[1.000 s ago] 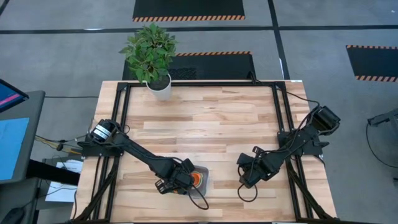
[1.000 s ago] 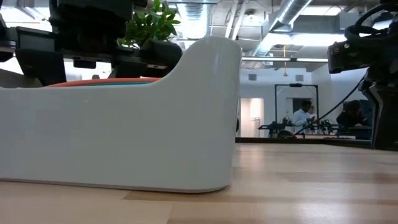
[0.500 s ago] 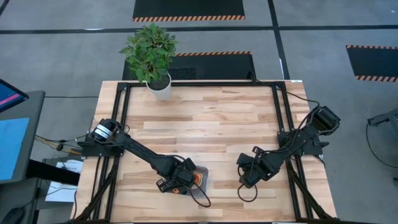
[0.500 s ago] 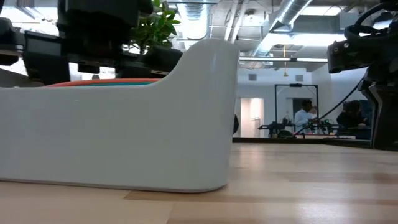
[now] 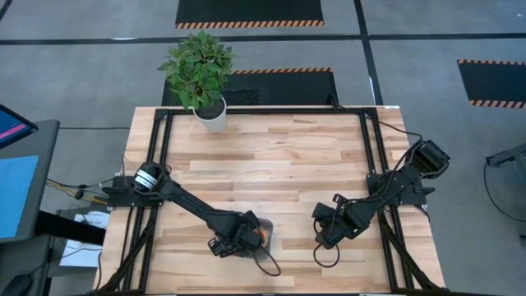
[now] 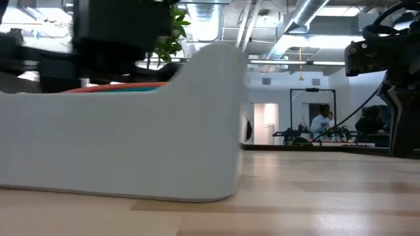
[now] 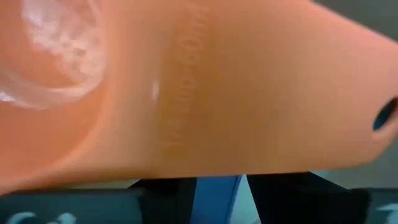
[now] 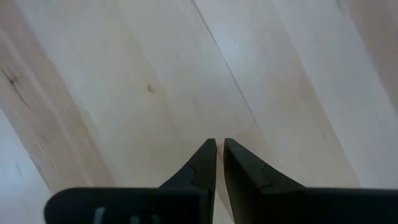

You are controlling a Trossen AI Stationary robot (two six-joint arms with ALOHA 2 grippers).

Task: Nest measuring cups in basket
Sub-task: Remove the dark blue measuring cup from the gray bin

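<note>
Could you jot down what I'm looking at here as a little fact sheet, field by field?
Surface: wooden table
Basket: pale basket at the table's near edge, left of centre
Inside basket: orange measuring cup, uppermost in the stack as far as can be seen; a teal rim shows just under it in the low view
Left gripper: left gripper over the basket, fingers lowered into it past the orange cup
Right gripper: right gripper shut and empty, over bare wood to the right of the basket
Other: potted plant at the far edge
</note>
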